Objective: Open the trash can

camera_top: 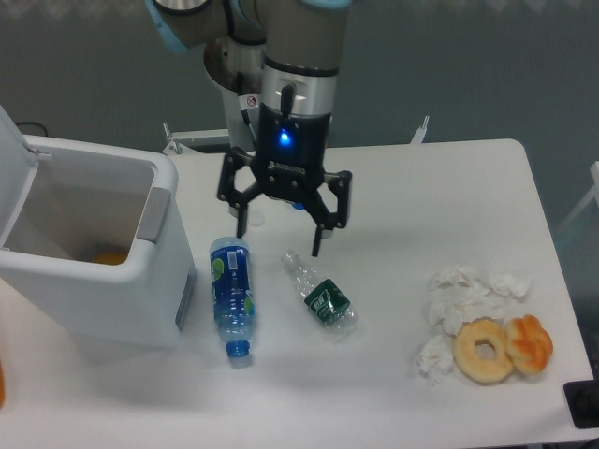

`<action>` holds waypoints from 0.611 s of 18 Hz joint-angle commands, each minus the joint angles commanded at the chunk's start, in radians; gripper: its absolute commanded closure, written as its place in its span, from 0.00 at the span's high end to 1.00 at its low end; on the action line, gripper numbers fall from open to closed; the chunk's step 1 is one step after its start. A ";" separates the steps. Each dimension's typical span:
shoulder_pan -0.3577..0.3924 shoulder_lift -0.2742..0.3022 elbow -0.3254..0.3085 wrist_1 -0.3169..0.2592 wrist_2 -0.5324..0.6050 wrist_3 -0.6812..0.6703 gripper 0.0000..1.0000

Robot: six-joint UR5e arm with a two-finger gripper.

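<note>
The trash can [89, 257], a large boxy bin of smooth white plastic with rounded corners, stands at the left edge of the white desk [449, 187]. Its lid [13, 173] is raised at the far left, and something orange [109, 256] lies at the bottom inside. A grey tab [154, 215] sits on its right rim. The gripper [279, 233] hangs above the desk with black fingers spread wide, holding nothing. Below it lie a blue plastic bottle [230, 295] and a crushed clear bottle [321, 298]. Crumpled white tissues [460, 297], a ring doughnut [484, 350] and an orange pastry [531, 342] sit at the right.
</note>
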 joint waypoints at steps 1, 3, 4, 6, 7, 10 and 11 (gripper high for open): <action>0.002 -0.003 0.000 0.000 0.014 0.025 1.00; 0.012 -0.008 0.000 0.000 0.043 0.066 1.00; 0.018 -0.008 0.000 0.000 0.060 0.089 1.00; 0.032 -0.009 0.000 -0.003 0.084 0.146 1.00; 0.040 -0.009 -0.003 -0.005 0.100 0.172 1.00; 0.054 -0.009 -0.012 -0.005 0.140 0.218 1.00; 0.055 -0.009 -0.014 -0.005 0.143 0.220 1.00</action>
